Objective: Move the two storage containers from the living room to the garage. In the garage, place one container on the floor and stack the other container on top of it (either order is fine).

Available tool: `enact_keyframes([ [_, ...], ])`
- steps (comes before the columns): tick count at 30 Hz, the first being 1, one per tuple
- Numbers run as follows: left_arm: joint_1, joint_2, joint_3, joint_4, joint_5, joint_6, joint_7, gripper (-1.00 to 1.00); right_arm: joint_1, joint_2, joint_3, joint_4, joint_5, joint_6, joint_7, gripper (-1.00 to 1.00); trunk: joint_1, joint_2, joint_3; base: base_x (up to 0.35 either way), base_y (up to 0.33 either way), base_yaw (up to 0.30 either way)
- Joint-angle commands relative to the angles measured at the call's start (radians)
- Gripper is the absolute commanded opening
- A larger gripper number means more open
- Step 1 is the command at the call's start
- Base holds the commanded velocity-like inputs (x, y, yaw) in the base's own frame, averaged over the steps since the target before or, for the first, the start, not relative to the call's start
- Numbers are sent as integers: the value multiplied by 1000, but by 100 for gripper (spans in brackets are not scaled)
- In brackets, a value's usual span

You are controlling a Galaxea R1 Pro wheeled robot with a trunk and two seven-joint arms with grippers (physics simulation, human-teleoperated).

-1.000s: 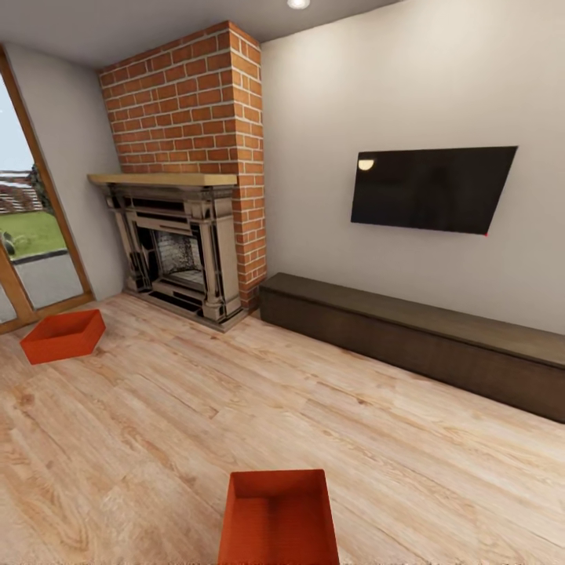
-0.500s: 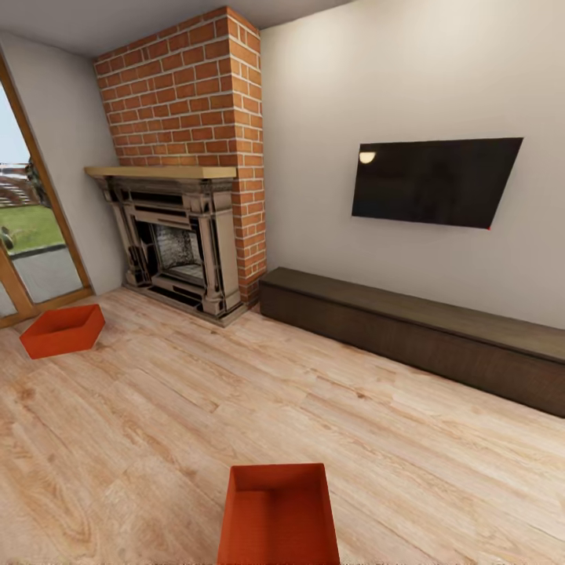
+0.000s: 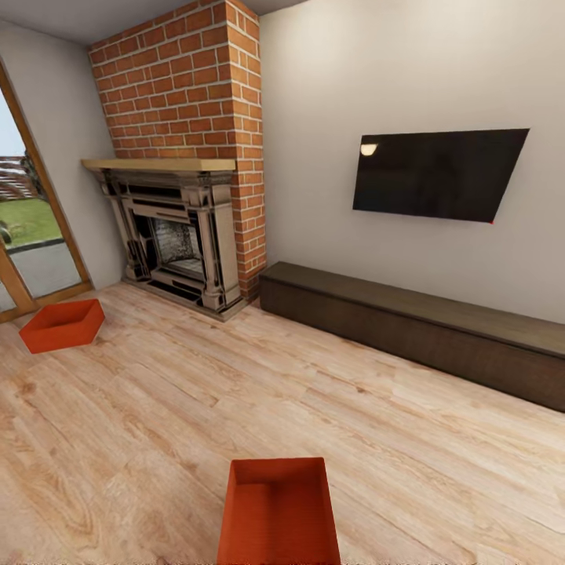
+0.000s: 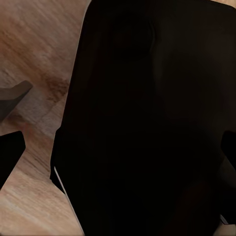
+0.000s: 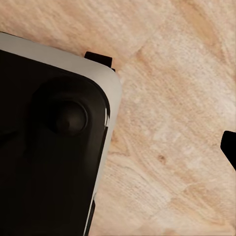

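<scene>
Head view: you see near bin [image 3: 279, 510] on wood floor [image 3: 157, 424] at bottom centre; far bin [image 3: 63, 324] left, near fireplace [image 3: 176, 235] | TV [image 3: 435, 174] above cabinet [image 3: 416, 329] | wrist views: dark robot body over planks | claw state: cannot tell, either arm

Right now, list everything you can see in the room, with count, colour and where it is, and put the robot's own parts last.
storage containers: two, red-orange; one on the wood floor just ahead, one far left near the glass door.
wood-plank floor: one, light.
fireplace: one, red brick with a pale mantel, in the far left corner.
TV: one, black, on the white wall.
low cabinet: one, dark brown, along the wall under the TV.
glass door: one, wood-framed, left edge, grass outside.
robot body panels: dark, over the floor in the left wrist view; dark with a pale edge in the right wrist view.
</scene>
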Motion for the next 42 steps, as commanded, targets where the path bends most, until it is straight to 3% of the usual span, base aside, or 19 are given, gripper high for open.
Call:
enact_keyframes([
  [1,0,0,1,-1,4,-2,1,100,-1,0,8,0,-9,-3,1,100,0,0,-2,0,0,0],
  [42,0,1,1,-20,3,-2,0,100,-1,-1,7,0,-9,-4,-2,100,0,0,-68,0,0,0],
])
